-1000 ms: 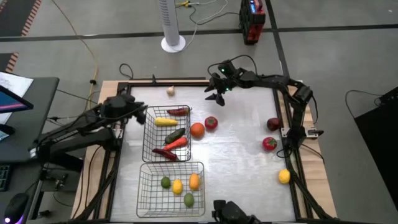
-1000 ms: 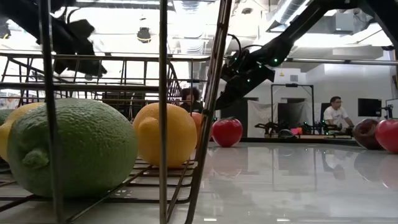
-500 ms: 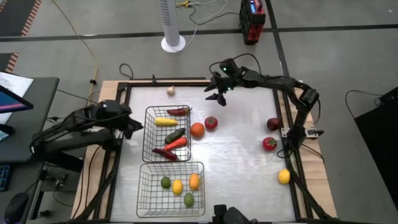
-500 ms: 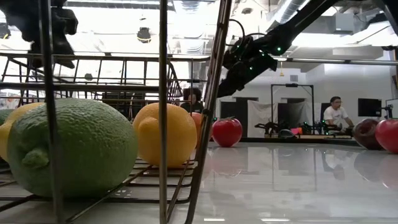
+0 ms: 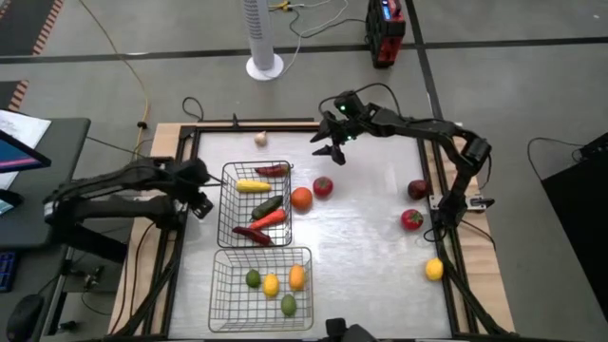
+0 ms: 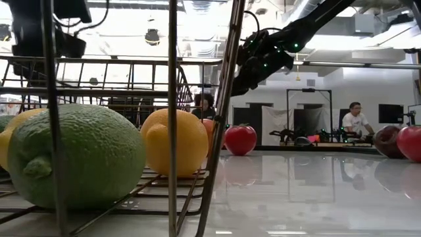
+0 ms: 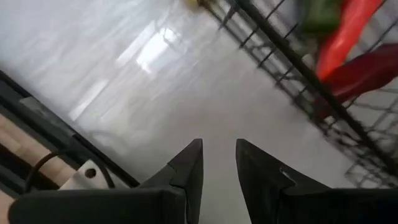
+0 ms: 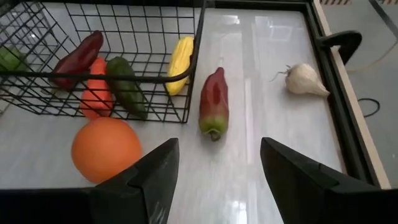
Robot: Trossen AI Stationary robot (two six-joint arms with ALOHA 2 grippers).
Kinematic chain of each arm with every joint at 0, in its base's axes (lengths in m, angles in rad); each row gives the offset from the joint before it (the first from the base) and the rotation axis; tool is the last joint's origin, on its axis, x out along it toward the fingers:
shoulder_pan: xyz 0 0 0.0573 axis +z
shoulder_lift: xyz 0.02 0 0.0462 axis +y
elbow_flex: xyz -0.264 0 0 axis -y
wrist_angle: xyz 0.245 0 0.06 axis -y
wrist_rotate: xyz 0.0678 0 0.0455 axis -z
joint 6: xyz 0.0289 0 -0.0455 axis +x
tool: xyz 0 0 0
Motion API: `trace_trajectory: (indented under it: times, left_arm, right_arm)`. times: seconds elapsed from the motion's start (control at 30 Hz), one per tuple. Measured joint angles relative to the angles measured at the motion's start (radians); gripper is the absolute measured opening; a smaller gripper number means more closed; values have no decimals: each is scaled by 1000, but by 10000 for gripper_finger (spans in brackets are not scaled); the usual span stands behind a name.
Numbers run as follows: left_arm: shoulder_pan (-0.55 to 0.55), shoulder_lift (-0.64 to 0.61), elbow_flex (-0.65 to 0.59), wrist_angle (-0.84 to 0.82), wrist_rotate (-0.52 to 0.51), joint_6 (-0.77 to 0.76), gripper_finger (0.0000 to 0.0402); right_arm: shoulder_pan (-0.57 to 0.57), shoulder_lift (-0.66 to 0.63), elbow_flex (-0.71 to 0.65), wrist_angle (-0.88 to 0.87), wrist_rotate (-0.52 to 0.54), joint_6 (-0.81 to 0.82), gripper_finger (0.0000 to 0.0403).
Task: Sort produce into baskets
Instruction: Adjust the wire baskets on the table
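High view: your right gripper hangs at the table's twelve o'clock, while the left gripper sits at nine o'clock beside the vegetable basket; the fruit basket lies at six.

Low view: a lime and a lemon rest inside the wire.

Left wrist view: its fingers are nearly closed on nothing.

Right wrist view: jaws parted and empty above a red-green pepper lying just outside the basket, an orange at its eight o'clock, the garlic at two. You seem to be rising; next, descend squarely and close on the pepper.
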Motion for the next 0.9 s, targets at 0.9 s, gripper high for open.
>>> trace_trajectory:
  times: [0.9]
  left_arm:
    - [-148, 442, -11, 523, -80, 186, 83]
  right_arm:
    - [-6, -150, 0, -111, 2, 1, 255]
